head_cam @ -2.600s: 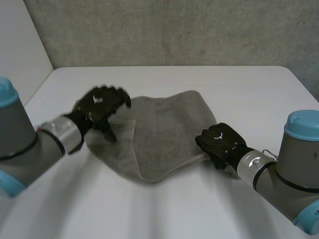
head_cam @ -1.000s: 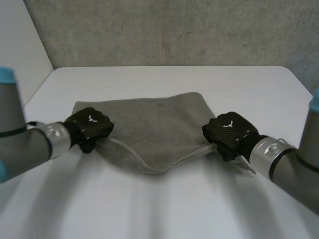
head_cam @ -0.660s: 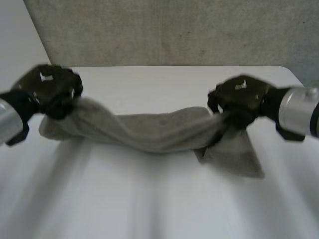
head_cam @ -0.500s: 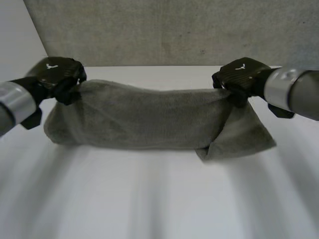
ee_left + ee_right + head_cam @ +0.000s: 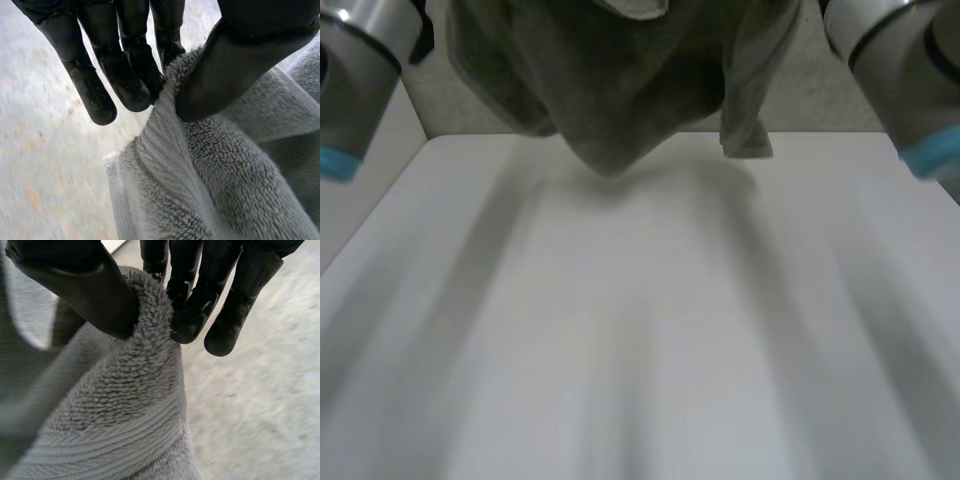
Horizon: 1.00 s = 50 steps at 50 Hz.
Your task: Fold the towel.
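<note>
The grey towel (image 5: 610, 80) hangs high above the white table (image 5: 640, 330), its lowest fold dangling over the table's far part. In the left wrist view my left hand (image 5: 125, 65) pinches a bunched edge of the towel (image 5: 200, 190) between thumb and fingers. My right hand (image 5: 195, 295) does the same in the right wrist view, its thumb pressing a thick fold of the towel (image 5: 120, 405) against the fingers. In the head view both forearms rise past the upper corners, left arm (image 5: 355, 70) and right arm (image 5: 900, 70).
A rough grey wall (image 5: 820, 100) stands behind the table's far edge. A pale panel (image 5: 360, 190) borders the table at the left.
Both hands have lifted the towel from just above the table to high in the air, out past the head view's upper edge. The towel now hangs free, off the table.
</note>
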Motion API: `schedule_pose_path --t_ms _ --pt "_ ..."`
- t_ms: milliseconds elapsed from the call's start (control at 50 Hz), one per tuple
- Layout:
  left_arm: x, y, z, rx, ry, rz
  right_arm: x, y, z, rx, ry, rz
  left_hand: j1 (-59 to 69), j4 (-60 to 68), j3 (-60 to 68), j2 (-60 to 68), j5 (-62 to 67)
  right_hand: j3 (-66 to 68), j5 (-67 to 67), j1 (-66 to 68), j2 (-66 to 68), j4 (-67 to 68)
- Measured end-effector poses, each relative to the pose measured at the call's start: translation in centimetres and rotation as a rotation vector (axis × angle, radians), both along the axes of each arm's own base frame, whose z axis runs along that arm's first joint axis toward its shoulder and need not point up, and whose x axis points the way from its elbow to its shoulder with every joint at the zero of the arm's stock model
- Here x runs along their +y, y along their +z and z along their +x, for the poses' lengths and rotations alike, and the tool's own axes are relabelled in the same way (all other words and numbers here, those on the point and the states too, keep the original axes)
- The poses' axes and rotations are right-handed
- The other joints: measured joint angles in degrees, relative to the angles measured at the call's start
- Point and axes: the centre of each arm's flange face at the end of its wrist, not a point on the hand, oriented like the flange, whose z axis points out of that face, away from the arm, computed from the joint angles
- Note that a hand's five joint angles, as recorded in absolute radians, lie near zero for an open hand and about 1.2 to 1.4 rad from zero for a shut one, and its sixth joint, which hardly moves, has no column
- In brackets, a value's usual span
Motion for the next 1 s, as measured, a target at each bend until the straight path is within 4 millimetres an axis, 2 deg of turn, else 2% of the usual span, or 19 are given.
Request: schedule_pose_path --t_ms 120,180,200,240,260,320,380,420,460,520,580,760,940,1000 --pt "-0.4 -8.2 1.3 -0.068 0.025 0.212 0.6 -6.4 -0.9 0.174 0.053 0.133 0.00 0.01 0.01 0.00 0.05 0.00 0.00 0.00 0.00 0.00" --pt "0.3 -13.6 2.2 -0.151 0.038 0.349 1.3 -10.9 -1.6 0.300 0.071 0.216 0.00 0.03 0.00 0.01 0.05 0.00 0.00 0.00 0.00 0.00" --pt "0.5 -14.5 2.3 -0.169 0.039 0.371 1.5 -11.7 -1.8 0.323 0.074 0.231 0.00 0.03 0.00 0.01 0.05 0.00 0.00 0.00 0.00 0.00" --pt "1.6 -17.8 2.8 -0.240 0.037 0.446 2.4 -14.8 -2.3 0.410 0.081 0.285 0.00 0.06 0.00 0.01 0.06 0.00 0.00 0.00 0.00 0.00" --pt "1.9 -18.6 2.9 -0.260 0.037 0.463 2.7 -15.5 -2.5 0.432 0.082 0.299 0.00 0.09 0.01 0.01 0.06 0.00 0.00 0.00 0.00 0.00" --pt "3.5 -22.3 3.6 -0.370 0.030 0.534 4.2 -19.5 -3.4 0.549 0.090 0.375 0.00 0.22 0.01 0.01 0.06 0.00 0.00 0.00 0.00 0.00" --pt "4.6 -24.5 4.0 -0.460 0.028 0.563 5.4 -22.3 -4.2 0.622 0.095 0.439 0.00 0.23 0.01 0.01 0.07 0.00 -0.01 0.00 0.00 0.00" --pt "5.1 -25.6 4.2 -0.508 0.029 0.570 6.0 -23.7 -4.6 0.650 0.097 0.479 0.00 0.23 0.01 0.01 0.07 -2.27 -1.93 -1.93 -1.32 -2.50" --pt "5.3 -26.3 4.4 -0.554 0.032 0.566 6.3 -25.0 -4.9 0.662 0.090 0.523 0.00 0.23 0.01 0.01 0.07 -13.14 -13.44 -13.61 -11.76 -13.37" --pt "5.2 -26.7 4.5 -0.585 0.041 0.550 6.3 -26.0 -5.3 0.645 0.060 0.567 0.00 0.23 0.01 0.01 0.07 -29.32 -30.08 -29.54 -27.54 -29.28" --pt "4.6 -26.5 4.7 -0.591 0.060 0.533 5.6 -26.4 -5.5 0.606 0.004 0.585 0.00 0.23 0.01 0.01 0.07 -38.25 -39.54 -37.58 -36.65 -38.45" --pt "2.5 -25.8 7.2 -0.536 0.146 0.549 3.5 -26.1 -6.6 0.542 -0.124 0.571 0.00 0.23 0.01 0.01 0.08 -40.11 -41.67 -39.77 -38.50 -40.44" --pt "1.7 -25.5 8.5 -0.453 0.172 0.597 3.6 -26.9 -6.7 0.554 -0.127 0.604 0.00 0.23 0.27 0.33 0.09 -38.96 -38.80 -38.09 -37.43 -39.28" --pt "1.7 -25.5 8.5 -0.439 0.170 0.605 3.5 -27.1 -6.8 0.560 -0.124 0.616 0.00 0.23 0.27 0.34 0.11 -30.57 -30.96 -30.14 -28.77 -30.85"
